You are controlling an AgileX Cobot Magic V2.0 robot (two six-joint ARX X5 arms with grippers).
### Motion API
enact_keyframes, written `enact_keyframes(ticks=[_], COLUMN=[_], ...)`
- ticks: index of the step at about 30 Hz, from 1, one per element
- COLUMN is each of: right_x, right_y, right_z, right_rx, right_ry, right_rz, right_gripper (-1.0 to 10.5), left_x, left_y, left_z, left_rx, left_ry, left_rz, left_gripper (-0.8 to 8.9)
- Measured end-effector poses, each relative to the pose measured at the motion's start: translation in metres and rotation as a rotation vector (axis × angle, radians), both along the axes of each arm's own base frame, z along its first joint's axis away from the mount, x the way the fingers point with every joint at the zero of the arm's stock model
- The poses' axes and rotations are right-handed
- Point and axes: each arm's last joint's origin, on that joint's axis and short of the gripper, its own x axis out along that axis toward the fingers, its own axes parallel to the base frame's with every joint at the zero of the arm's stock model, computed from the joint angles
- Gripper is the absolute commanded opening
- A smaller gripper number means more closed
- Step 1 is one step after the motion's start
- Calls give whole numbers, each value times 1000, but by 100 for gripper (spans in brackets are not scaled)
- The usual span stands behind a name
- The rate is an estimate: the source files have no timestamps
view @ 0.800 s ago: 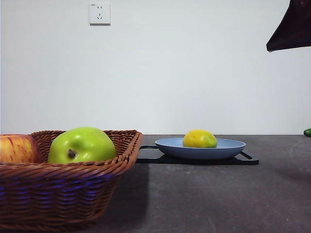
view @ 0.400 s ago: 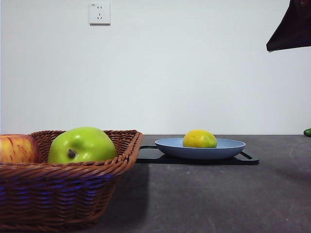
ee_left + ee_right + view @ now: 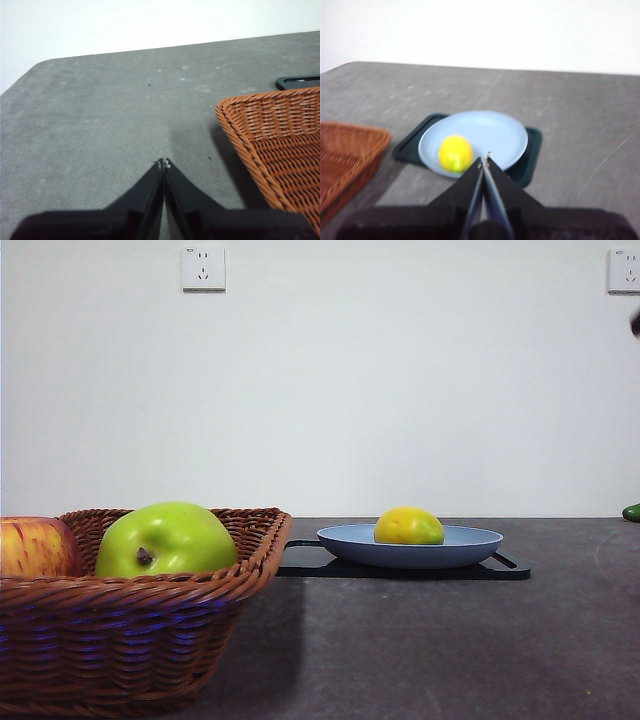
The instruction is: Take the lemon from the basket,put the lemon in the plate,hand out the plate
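Handing out the plate [image 3: 410, 546] is the step we judge to be in hand, since the lemon [image 3: 409, 526] already lies in it, toward one side of the dish rather than dead centre; the plate itself rests on a flat black tray [image 3: 510, 568] on the table [image 3: 430, 650], well apart from the basket [image 3: 130, 640], which holds a green apple [image 3: 166, 539] and a red-yellow apple [image 3: 35, 546]. Our right gripper [image 3: 484, 161] is held high and short of the plate with its jaws pressed together and empty, so we would open them before descending; we would take the rim at the side away from the lemon, bite only the raised edge and not the tray beneath, and lift level and slowly, because a round fruit may roll on a shallow dish. Our left gripper [image 3: 164, 163] waits over bare table beside the basket, jaws closed on nothing.
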Motion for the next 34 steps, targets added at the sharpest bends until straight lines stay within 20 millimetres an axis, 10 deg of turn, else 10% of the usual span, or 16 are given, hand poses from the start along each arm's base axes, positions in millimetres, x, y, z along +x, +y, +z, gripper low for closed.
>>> enact_keyframes(ticks=[16, 34], right_x=[-9, -11], right_y=[-39, -40], right_z=[-61, -71], right_rx=[30, 56], right_ry=[-36, 3], right_rz=[-211, -229], right_gripper=[6, 6], left_x=[0, 0], left_y=[0, 0], left_z=[0, 0], left_rx=[0, 0], left_ry=[0, 0], left_rz=[0, 0], left_gripper=[9, 9])
